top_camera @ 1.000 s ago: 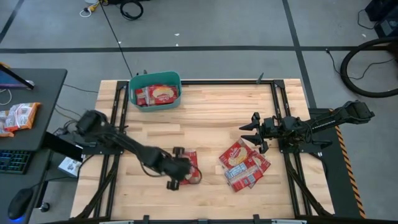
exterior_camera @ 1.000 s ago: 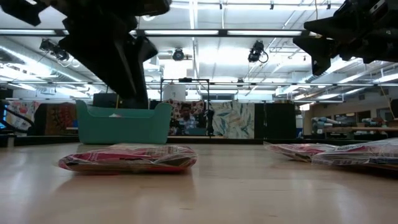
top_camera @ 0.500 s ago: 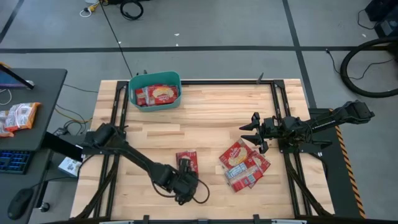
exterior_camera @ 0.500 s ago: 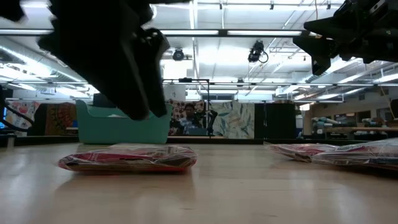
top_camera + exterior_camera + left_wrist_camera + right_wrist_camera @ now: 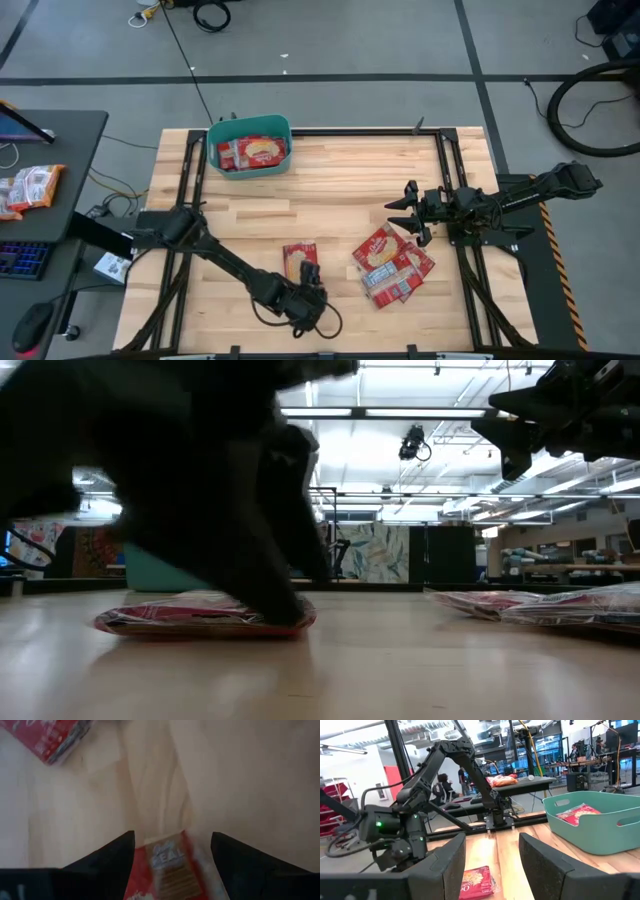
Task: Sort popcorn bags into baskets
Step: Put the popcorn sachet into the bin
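One red popcorn bag [image 5: 299, 261] lies flat on the wood near the table's front middle. My left gripper [image 5: 172, 836] is open and slants down at the bag's near end [image 5: 169, 869], one finger on either side of it. In the low view the left arm hides the bag's right end [image 5: 200, 615]. More red bags lie in a loose pile [image 5: 392, 262] at the right. My right gripper [image 5: 408, 212] hangs open above the table, just beyond that pile. The teal basket [image 5: 214, 150] stands at the far left edge with bags [image 5: 256, 152] inside.
Black frame rails [image 5: 440, 170] run along the table's sides. A side desk [image 5: 50, 150] to the left carries snack packets [image 5: 30, 187]. Bare wood [image 5: 330, 190] lies between basket and bags. People sit in the room behind [image 5: 442, 785].
My left gripper has gone toward the table's near edge and down, from above the single bag to its near end, with the wrist rolling a little. The bag has stayed flat where it was.
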Tool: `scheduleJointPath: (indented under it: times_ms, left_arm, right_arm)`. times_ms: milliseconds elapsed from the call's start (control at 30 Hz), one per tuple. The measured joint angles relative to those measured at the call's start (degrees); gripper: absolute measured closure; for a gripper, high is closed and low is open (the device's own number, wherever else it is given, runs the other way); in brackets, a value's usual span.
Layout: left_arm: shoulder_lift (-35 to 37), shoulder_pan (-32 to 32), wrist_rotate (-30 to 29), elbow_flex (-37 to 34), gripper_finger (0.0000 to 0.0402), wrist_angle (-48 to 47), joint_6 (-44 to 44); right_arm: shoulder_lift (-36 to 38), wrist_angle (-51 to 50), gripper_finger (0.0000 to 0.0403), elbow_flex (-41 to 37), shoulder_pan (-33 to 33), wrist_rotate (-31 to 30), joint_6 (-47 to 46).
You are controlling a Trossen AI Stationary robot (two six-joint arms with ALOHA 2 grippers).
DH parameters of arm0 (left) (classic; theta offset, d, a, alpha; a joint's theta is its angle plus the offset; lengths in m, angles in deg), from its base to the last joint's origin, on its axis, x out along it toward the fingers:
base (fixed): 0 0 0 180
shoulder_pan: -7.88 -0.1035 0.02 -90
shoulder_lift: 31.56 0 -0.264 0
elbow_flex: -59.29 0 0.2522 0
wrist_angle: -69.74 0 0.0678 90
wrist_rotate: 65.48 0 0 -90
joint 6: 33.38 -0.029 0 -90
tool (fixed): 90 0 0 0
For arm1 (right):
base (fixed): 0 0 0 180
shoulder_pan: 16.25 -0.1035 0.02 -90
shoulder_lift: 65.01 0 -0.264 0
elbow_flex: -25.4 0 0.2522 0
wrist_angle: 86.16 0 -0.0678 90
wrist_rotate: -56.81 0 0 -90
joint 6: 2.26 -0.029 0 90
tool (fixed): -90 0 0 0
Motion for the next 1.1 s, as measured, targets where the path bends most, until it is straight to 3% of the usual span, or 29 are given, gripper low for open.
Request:
scheduleJointPath:
  times_ms: [133, 233, 367, 567, 633, 867, 1100]
  left_arm:
    - [-0.53, -0.19, 0.33, 0.00, 0.0142, -2.58, -0.51]
    - [-0.66, -0.60, 1.65, 0.02, 0.0169, -3.49, 0.40]
    - [-0.66, -1.13, 4.39, 0.04, 0.0238, -3.67, 0.86]
    - [-0.68, -1.09, 4.35, 0.04, 0.0366, -4.06, 1.61]
    - [-0.68, -1.09, 4.37, 0.04, 0.0390, -4.11, 3.12]
    - [3.02, -2.24, 4.71, 0.71, 0.0397, -7.78, 7.76]
    - [15.09, -5.66, -2.63, 2.66, 0.0399, -18.77, 13.39]
  right_arm:
    - [0.00, 0.14, 0.0214, 0.00, 0.00, 0.00, 0.20]
    - [0.00, 0.18, 0.0214, 0.00, 0.00, 0.00, 0.22]
    - [0.00, 0.20, 0.0214, 0.00, 0.00, 0.00, 0.22]
    - [0.00, 0.18, 0.0214, 0.00, 0.00, 0.00, 0.22]
    - [0.00, 0.18, 0.0214, 0.00, 0.00, 0.00, 0.22]
    - [0.00, 0.20, 0.0214, 0.00, 0.00, 0.00, 0.22]
    - [0.02, 0.53, 0.0214, 0.00, 0.00, 0.04, 0.00]
